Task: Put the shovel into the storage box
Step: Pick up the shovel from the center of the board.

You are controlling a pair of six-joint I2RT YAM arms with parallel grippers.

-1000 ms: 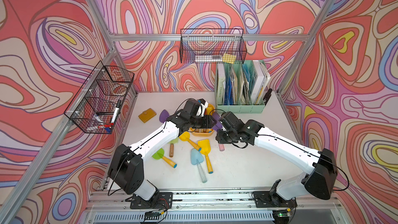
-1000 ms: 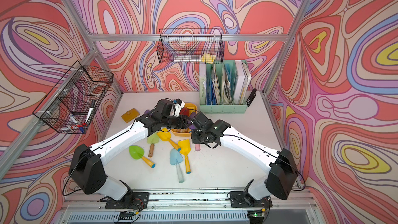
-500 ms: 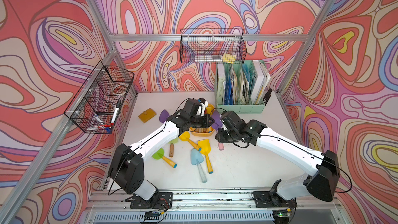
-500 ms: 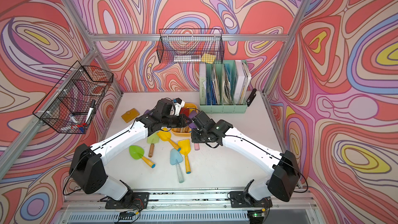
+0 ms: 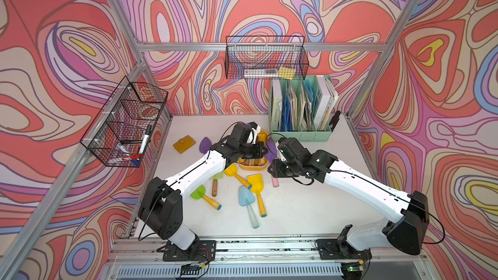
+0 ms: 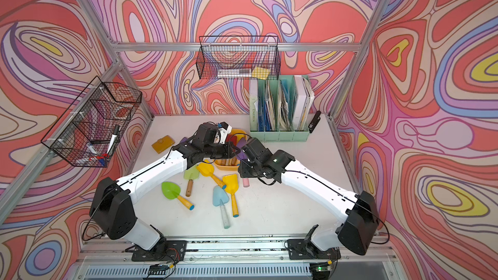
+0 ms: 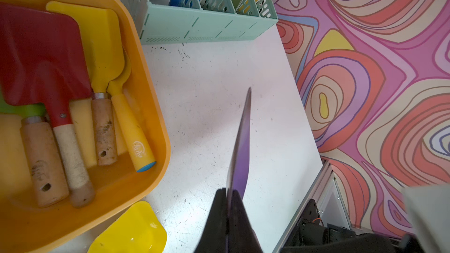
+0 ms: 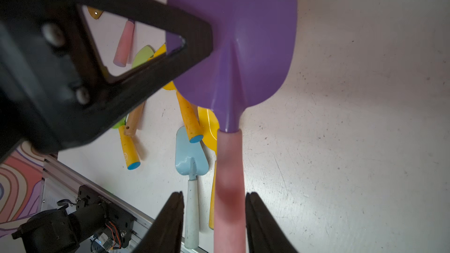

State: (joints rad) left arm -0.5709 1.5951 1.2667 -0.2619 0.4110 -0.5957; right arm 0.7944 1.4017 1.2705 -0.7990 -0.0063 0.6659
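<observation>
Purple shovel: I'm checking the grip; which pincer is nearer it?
Left: the left pincer clamps the purple shovel by its blade; the right pincer stands open around its pink handle, unclamped.

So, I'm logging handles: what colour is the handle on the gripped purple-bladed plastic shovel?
Pink; the handle of the purple-bladed plastic shovel shows best in the right wrist view.

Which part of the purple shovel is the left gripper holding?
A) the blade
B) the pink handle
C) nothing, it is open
A: the left wrist view shows the left gripper shut on the thin edge of the purple shovel blade, while the right gripper stands open around the pink handle.
</observation>
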